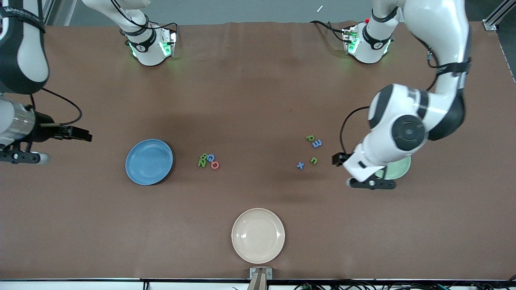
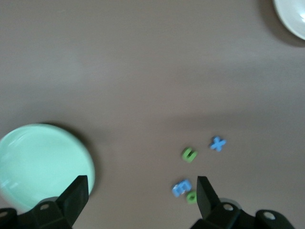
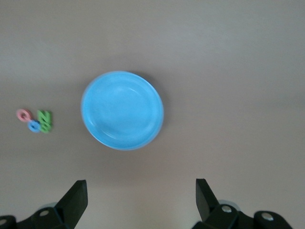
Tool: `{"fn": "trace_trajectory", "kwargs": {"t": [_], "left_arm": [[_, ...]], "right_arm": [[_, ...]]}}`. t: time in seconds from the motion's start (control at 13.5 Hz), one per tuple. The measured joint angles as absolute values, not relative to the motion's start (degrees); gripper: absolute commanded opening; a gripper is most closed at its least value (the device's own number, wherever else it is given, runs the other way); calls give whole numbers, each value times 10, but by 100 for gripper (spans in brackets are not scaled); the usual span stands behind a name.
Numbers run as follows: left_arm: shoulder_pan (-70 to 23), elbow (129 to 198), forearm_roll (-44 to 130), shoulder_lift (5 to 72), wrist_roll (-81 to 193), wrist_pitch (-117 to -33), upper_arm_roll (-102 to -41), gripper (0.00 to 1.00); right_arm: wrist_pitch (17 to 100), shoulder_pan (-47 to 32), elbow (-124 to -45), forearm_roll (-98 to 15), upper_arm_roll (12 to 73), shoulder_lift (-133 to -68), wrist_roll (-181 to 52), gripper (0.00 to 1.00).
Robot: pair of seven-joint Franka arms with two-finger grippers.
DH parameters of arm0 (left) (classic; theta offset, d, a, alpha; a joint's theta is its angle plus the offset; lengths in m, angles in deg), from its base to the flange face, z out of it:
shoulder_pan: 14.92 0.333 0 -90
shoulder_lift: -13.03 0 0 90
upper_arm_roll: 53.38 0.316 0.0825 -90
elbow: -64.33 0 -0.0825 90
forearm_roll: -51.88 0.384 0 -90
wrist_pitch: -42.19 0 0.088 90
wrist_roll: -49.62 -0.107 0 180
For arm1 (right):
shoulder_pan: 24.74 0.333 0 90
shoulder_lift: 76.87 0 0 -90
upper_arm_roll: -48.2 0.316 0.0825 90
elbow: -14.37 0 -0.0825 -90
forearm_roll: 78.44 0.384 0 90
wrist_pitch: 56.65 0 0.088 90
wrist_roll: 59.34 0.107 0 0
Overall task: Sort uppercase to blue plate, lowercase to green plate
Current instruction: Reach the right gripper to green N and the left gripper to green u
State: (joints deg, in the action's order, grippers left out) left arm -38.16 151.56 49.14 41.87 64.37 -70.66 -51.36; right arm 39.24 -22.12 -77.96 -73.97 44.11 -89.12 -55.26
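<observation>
The blue plate (image 1: 149, 162) (image 3: 122, 110) lies toward the right arm's end of the table. Beside it the uppercase letters cluster: green B (image 1: 204, 156), blue O (image 1: 211, 157), green N (image 1: 202, 163) (image 3: 45, 119) and red O (image 1: 215, 164) (image 3: 23, 114). The lowercase letters lie loose: green p (image 1: 310, 138), blue m (image 1: 317, 143) (image 2: 181, 187), green u (image 1: 314, 160) (image 2: 189, 154), blue x (image 1: 300, 165) (image 2: 218, 143). The green plate (image 1: 401, 169) (image 2: 43, 164) is partly hidden under the left arm. My left gripper (image 1: 371, 184) (image 2: 141, 191) hangs open and empty over the green plate's edge. At the table's end my right gripper (image 1: 18, 157) (image 3: 141, 191) hangs open and empty.
A cream plate (image 1: 258, 235) (image 2: 293, 16) sits near the table's front edge, nearer to the front camera than all the letters. Both arm bases (image 1: 149, 46) (image 1: 369, 42) stand along the table's edge farthest from that camera.
</observation>
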Motion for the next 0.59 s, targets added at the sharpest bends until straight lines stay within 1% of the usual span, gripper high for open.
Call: {"fn": "trace_trajectory", "kwargs": {"t": [0.15, 0.37, 0.59], "left_arm": [[-412, 1552, 514, 438, 652, -760, -516, 100], [-420, 1582, 529, 453, 655, -782, -537, 100], [-419, 1635, 532, 457, 654, -869, -541, 100]], "right_arm": [[439, -184, -786, -735, 443, -920, -512, 100], [524, -129, -803, -729, 445, -972, -436, 100], [596, -86, -817, -727, 446, -1020, -412, 100]]}}
